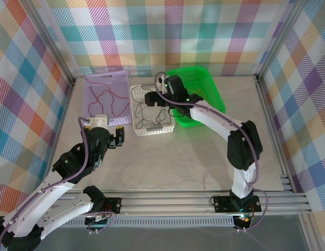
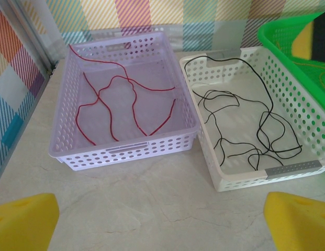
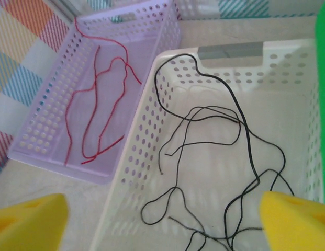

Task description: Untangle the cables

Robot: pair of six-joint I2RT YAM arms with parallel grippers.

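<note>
- black cables [image 2: 267, 112] – thin loose wires lying inside the white basket [image 2: 246, 183], looped and crossing each other, mostly toward its near-right corner; one strand runs up to the grey handle at the far end
- same black cables in the right wrist view [image 3: 246, 130], spread over the white basket floor, one loose end near its left wall
- red cables [image 2: 133, 99] – in the lilac basket [image 2: 125, 151], which sits just left of the white basket; wavy strands on the floor, one end hanging over the far-left rim
- yellow cable [image 2: 314, 72] – thin line, barely visible, in the green basket [image 2: 288, 31] on the right of the white basket
- colours are sorted one per basket; none of the three sets touches another
- lilac basket's near-right corner is right up against the white basket; cannot tell if they touch
- green basket's rim is against the white basket's far-right side
- right gripper [image 3: 162, 219] – above the white basket, looking down into it, yellow pads [image 3: 31, 219] spread wide, released, nothing between them; the right pad overlaps the black loops in view, contact cannot be told
- left gripper [image 2: 162, 230] – high over the table [image 2: 152, 204], near and left of the white basket, pointing at the baskets, pads wide apart, released, grasping nothing
- overhead: right arm reaches over the white basket [image 1: 152, 130], left arm is bent short of it
- plaid walls [image 1: 152, 31] behind the white basket
</note>
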